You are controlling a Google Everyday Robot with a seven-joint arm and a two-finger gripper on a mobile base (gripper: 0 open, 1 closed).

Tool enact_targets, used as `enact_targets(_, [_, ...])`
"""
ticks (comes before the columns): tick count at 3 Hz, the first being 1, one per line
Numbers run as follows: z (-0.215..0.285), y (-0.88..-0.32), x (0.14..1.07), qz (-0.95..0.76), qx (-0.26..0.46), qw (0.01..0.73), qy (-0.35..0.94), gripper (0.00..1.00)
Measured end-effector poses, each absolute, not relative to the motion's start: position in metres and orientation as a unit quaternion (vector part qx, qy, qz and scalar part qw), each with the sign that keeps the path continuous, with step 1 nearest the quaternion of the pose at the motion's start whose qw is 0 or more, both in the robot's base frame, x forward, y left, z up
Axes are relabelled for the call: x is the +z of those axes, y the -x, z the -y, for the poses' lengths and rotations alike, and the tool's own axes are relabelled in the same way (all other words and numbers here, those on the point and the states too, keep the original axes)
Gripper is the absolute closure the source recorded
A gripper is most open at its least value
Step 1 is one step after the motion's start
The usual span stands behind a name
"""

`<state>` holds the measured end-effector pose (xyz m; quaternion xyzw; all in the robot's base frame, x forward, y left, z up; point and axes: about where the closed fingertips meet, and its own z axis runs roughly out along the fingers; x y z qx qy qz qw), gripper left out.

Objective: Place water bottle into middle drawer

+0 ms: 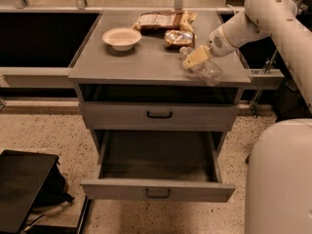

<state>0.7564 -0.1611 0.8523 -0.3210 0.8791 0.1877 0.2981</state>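
The water bottle [208,72] is clear and crinkled. It lies tilted at the front right of the cabinet top [146,62], its lower end reaching past the front edge. My gripper [196,57], with cream fingers, is closing on the bottle near its neck end. The arm [263,13] reaches in from the upper right. The middle drawer [158,191] is pulled wide open below, its grey inside bare. The upper drawer [159,115] is shut.
A white bowl [122,37] stands at the back left of the top. Two wrapped snack packets [161,19] [178,37] lie at the back, just behind the gripper. My white base [280,179] fills the lower right. A black object [24,189] sits on the floor at lower left.
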Motion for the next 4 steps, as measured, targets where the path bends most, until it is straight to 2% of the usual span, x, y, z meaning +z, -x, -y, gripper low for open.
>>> enact_targets(2, [0.161, -0.756, 0.852, -0.879, 0.188, 0.298, 0.321, 0.89])
enact_targets(3, [0.16, -0.754, 0.852, -0.874, 0.197, 0.299, 0.327, 1.0])
enact_targets(4, [0.169, -0.723, 0.864, -0.855, 0.217, 0.308, 0.355, 1.0])
